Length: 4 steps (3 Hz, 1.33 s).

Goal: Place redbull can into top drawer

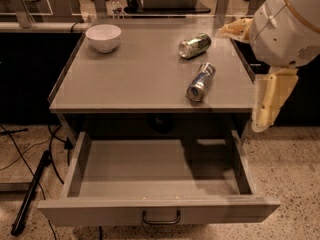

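The redbull can [201, 82], slim and silver-blue, lies on its side on the grey tabletop, right of centre and near the front edge. Below it the top drawer [159, 210] is pulled fully out, with nothing inside and its dark bar handle at the front centre. My arm's big white joint [287, 24] fills the upper right. From its left side the cream gripper [234, 30] pokes over the table's right edge. It is behind and to the right of the redbull can and does not touch it.
A stubbier greenish can [194, 45] lies on its side behind the redbull can. A white bowl [103, 37] stands at the table's back left. A cream arm part [272, 99] hangs beside the table's right edge. Cables and a dark pole [31, 191] lie on the floor at left.
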{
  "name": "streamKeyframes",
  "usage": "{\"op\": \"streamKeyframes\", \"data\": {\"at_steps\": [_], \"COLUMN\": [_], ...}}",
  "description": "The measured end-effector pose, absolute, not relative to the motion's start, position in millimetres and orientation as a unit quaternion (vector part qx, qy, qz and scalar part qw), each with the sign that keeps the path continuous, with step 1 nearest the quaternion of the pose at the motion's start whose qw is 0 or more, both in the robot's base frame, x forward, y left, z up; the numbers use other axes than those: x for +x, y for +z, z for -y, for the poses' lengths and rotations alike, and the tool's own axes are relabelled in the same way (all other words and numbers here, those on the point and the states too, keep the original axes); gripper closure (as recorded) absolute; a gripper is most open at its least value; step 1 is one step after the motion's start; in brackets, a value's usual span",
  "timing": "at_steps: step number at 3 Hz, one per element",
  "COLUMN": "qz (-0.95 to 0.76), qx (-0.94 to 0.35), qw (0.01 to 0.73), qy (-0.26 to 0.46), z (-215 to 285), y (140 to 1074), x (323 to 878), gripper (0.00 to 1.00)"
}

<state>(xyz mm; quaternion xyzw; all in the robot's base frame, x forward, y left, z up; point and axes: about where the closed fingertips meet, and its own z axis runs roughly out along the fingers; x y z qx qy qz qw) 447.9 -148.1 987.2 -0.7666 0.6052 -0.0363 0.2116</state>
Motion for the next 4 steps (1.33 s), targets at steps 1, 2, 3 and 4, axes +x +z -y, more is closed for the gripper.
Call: {"op": "streamKeyframes", "data": {"at_steps": [1,2,3,4], "qz": [-0.605,-0.579,-0.510,-0.498], "qx": [-0.767,-0.782,-0.811,-0.807], "qw": [0.212,0.214,0.223,0.244], "qy": [-0.037,-0.088,-0.180,-0.203], "z": [147.9,148.5,140.2,135.4], "y": [987.5,991.3,998.6,1011.8], "x": [447.8,453.8,477.7,487.5], "gripper": [0.00,0.00,0.00,0.00]}}
